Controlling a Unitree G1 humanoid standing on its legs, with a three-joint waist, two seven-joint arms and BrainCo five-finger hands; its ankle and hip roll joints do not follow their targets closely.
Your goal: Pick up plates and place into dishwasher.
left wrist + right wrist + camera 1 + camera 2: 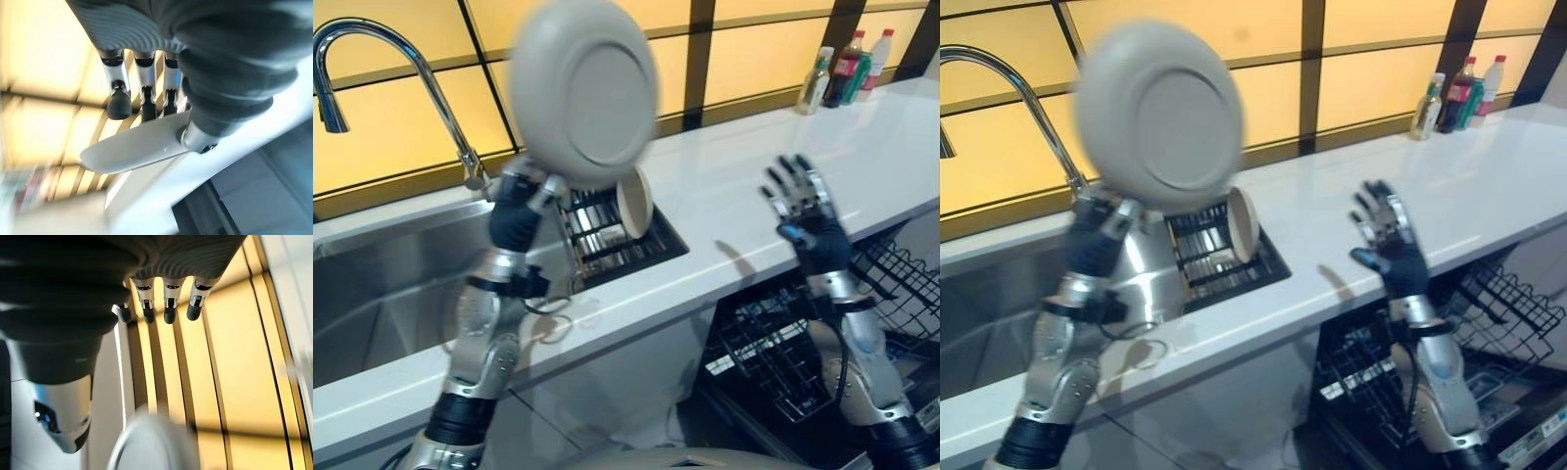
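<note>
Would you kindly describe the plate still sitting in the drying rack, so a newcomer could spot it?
Start at the tall faucet over the sink; beside it a dark rack sits sunk in the white counter. The cream plate stands on edge there, unlike the larger grey plate raised in the left hand.

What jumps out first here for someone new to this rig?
The big grey plate, held upright high over the sink in the left hand, its fingers pinching the rim. Next, the right hand raised open over the white counter, above the dishwasher's pulled-out black rack. A second plate stands on edge in the drying rack beside the sink.
</note>
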